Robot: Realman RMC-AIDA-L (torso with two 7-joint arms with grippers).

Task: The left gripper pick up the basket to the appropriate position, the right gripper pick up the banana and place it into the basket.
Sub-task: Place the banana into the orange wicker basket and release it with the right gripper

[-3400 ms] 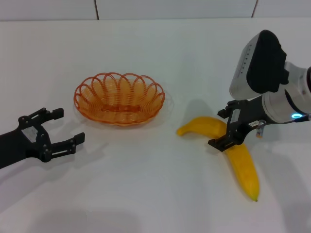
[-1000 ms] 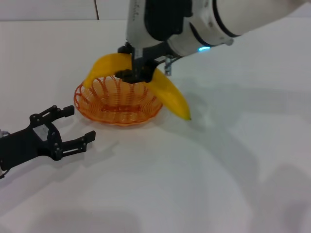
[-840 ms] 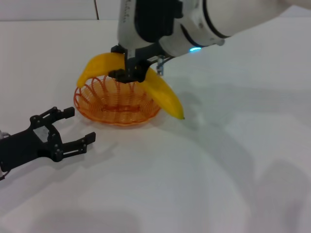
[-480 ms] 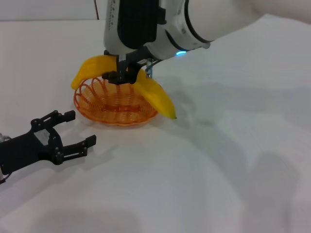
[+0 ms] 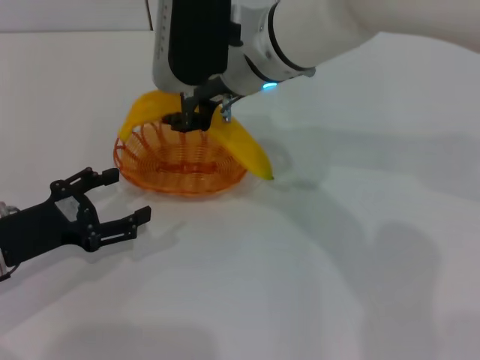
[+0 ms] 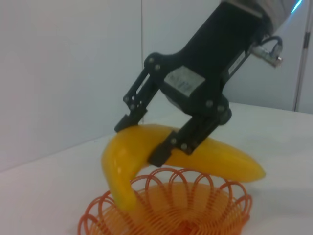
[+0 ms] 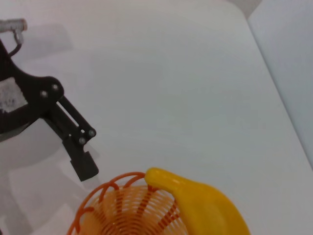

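Right gripper [image 5: 191, 118]: fingers [image 6: 173, 147] clenched on the banana at its bend, above the basket.
Banana [image 5: 244, 146]: held across the basket, both ends past the rim — the dark-tipped end hangs out on the right side, the other end over the far left rim.
Basket [image 5: 142, 169]: orange wire, sitting on the white worktop [image 5: 315, 262] under the banana.
Left gripper [image 5: 105, 201]: fingers spread apart, grasping nothing — low over the worktop, near the basket's left front and apart from it.
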